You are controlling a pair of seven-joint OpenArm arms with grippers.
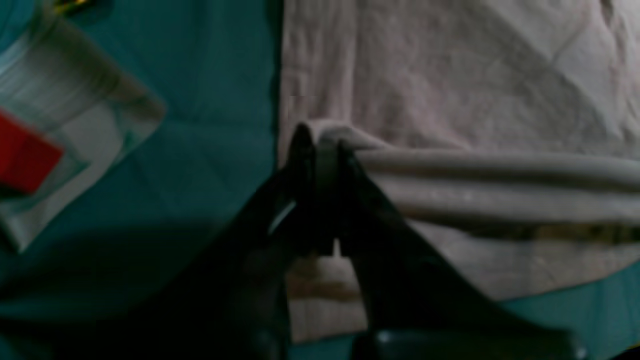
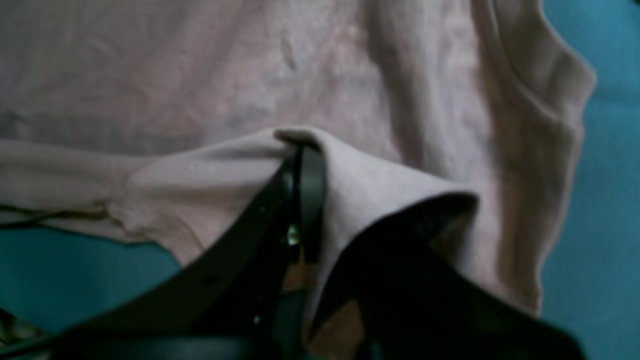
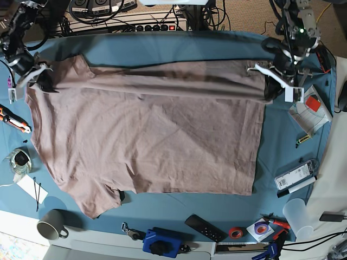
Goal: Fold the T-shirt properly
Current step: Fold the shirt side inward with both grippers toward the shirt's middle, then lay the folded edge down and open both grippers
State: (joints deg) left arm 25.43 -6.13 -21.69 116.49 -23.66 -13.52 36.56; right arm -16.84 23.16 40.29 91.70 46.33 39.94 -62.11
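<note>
The mauve-brown T-shirt [image 3: 152,141] lies spread over the blue table cover [image 3: 162,46], sleeves to the left in the base view. Its far strip is lifted and pulled taut between the two grippers, forming a long ridge. My left gripper [image 1: 322,137] is shut on a pinched fold of the T-shirt [image 1: 450,75] at the far right corner [image 3: 267,86]. My right gripper [image 2: 300,145] is shut on a raised fold of the T-shirt [image 2: 200,75] near the far left sleeve [image 3: 44,82]. The neck shows at the shirt's left edge.
A clear bag with a red item [image 3: 312,108] lies right of the left gripper. Along the near edge are a mug [image 3: 51,223], a blue tool [image 3: 161,242], a remote [image 3: 204,227], a red tape roll [image 3: 235,233] and a plastic cup [image 3: 298,214]. Cables and a power strip [image 3: 146,24] sit behind.
</note>
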